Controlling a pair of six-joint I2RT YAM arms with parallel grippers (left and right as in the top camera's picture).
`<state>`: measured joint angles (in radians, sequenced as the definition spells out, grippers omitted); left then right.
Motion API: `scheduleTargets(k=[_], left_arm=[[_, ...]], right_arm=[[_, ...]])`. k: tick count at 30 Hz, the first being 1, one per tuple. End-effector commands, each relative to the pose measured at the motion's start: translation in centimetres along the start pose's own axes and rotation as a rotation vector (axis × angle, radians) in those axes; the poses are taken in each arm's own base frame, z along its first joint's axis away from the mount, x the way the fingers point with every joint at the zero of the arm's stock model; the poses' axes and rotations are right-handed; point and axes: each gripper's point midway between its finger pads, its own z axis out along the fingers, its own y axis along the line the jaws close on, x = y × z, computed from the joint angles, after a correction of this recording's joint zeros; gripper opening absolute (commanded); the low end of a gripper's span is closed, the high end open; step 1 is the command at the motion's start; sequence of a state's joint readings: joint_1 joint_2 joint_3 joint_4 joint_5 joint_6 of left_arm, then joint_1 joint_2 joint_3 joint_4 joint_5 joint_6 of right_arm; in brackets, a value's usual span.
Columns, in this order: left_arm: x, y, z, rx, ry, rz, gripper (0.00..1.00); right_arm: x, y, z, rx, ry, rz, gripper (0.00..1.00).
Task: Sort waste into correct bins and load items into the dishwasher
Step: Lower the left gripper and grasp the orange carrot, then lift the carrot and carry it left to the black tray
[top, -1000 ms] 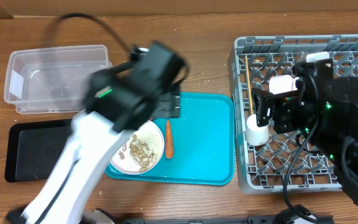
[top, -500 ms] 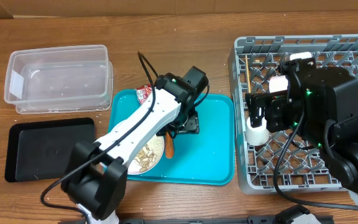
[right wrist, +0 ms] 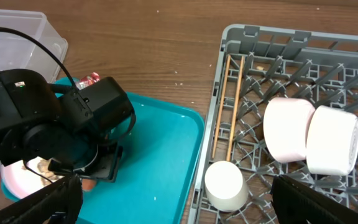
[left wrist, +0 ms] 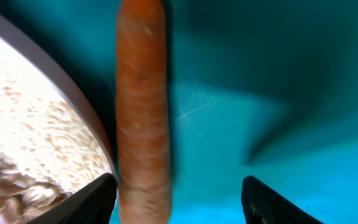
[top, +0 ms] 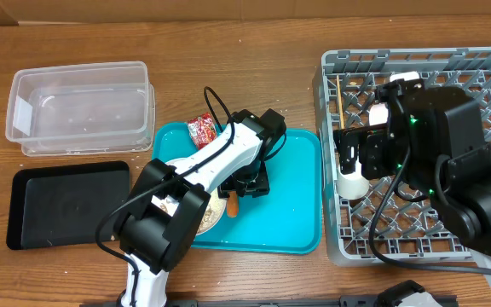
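**Small orange carrot [left wrist: 142, 99] about to be picked off the teal tray [left wrist: 278, 74]**

The carrot is seen lying on the tray, right beside the rim of the white plate [left wrist: 36, 112]. The left gripper [left wrist: 178, 198] is held low over it, fingers partly open, with one finger close to the plate. If that finger is caught on the rim, nut scraps [left wrist: 5, 180] could be spilled onto the tray. The right gripper [right wrist: 179, 202] is held off the tray's right side, fingers spread and empty.

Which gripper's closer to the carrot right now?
Left. The left gripper is down at the teal tray with the carrot between its open fingers; the right gripper hangs over the dish rack, far off.
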<state>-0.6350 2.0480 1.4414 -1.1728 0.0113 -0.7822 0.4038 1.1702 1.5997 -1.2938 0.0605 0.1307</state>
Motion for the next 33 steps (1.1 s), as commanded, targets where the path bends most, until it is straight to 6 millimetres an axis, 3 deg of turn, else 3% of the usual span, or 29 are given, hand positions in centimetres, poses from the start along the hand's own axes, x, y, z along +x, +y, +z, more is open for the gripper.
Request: scheduleTargets(k=[1, 9, 12, 18, 22, 24, 27, 33], left_arm=[[-0.1, -0.4, 0.8, 0.006, 0.006, 0.047, 0.66], [0.3, -1.3, 0.8, 0.055, 0.032, 0.098, 0.49], [1.0, -1.5, 0.6, 0.071, 0.063, 0.097, 0.61], [0.6, -1.0, -1.2, 0.028, 0.048, 0.080, 0.62], [0.5, -2.3, -2.9, 0.053, 0.018, 0.100, 0.64], [0.6, -2.9, -2.9, 0.062, 0.011, 0.084, 0.69], [0.8, -3.0, -2.5, 0.060, 0.012, 0.026, 0.62], [0.7, -3.1, -1.3, 0.067, 0.007, 0.007, 0.63]], right_arm=[[-0.4, 0.0, 0.1, 0.001, -0.005, 0.010, 1.00], [-0.2, 0.0, 0.4, 0.003, 0.010, 0.009, 1.00], [-0.2, 0.0, 0.4, 0.003, 0.010, 0.009, 1.00], [-0.2, 0.0, 0.4, 0.004, 0.010, 0.009, 1.00], [-0.2, 0.0, 0.4, 0.003, 0.010, 0.009, 1.00], [-0.2, 0.0, 0.4, 0.004, 0.010, 0.009, 1.00], [0.1, -0.1, 0.3, 0.006, 0.021, 0.008, 1.00], [0.9, -0.2, 0.3, 0.013, 0.054, 0.007, 1.00]])
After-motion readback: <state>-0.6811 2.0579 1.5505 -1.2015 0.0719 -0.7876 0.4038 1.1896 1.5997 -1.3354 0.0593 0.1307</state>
